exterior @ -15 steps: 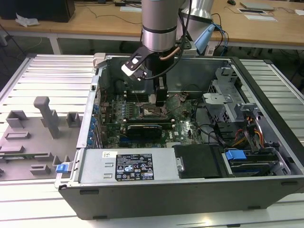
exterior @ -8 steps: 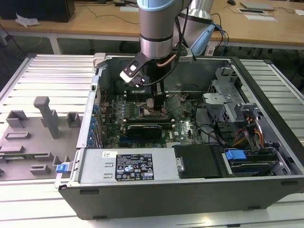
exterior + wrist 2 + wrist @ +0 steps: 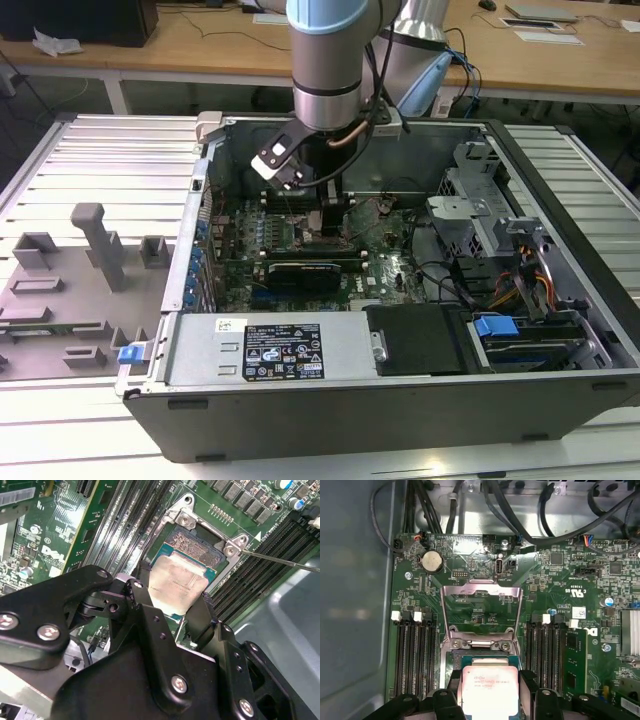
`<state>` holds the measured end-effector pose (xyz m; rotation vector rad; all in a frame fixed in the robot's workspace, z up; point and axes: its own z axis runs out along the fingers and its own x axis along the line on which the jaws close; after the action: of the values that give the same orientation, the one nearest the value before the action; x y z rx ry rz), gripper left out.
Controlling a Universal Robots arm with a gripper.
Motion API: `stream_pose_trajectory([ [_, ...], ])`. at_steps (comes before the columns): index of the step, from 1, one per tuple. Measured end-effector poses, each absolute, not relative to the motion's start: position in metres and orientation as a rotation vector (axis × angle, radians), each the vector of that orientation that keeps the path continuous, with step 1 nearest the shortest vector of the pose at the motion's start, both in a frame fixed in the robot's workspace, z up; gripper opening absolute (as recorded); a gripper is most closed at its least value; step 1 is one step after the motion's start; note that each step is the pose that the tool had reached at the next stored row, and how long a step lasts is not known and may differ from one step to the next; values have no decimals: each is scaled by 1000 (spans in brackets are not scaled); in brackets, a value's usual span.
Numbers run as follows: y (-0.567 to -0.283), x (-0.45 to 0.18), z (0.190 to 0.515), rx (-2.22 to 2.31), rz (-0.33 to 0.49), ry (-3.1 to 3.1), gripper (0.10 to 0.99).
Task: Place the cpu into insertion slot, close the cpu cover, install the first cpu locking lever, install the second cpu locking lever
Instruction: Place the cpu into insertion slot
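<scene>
My gripper [image 3: 172,599] is shut on the cpu [image 3: 177,580], a pale silvery square chip with a green edge, one black finger [image 3: 139,592] on each side of it. The cpu hangs over the near part of the insertion slot [image 3: 196,546], whose shiny contact field shows beyond the chip. In the first wrist view the cpu [image 3: 489,690] sits between the fingers of the gripper [image 3: 490,682], and the cpu cover [image 3: 482,588] stands flipped open past the slot, its window showing green board. In the exterior view the gripper [image 3: 325,215] reaches down into the computer case over the board.
Long black memory slots [image 3: 415,655] flank the socket on both sides. A thin metal lever rod [image 3: 280,561] sticks out beside the socket. Black cables [image 3: 520,510] and a coin battery [image 3: 432,561] lie beyond the cover. The grey case wall [image 3: 355,605] is close by.
</scene>
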<state>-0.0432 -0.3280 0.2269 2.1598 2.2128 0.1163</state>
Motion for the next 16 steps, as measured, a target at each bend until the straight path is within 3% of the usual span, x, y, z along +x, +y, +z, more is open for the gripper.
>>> stream_pose_trajectory([
  [16, -323, -46, 214, 2187, 115, 2185, 541],
])
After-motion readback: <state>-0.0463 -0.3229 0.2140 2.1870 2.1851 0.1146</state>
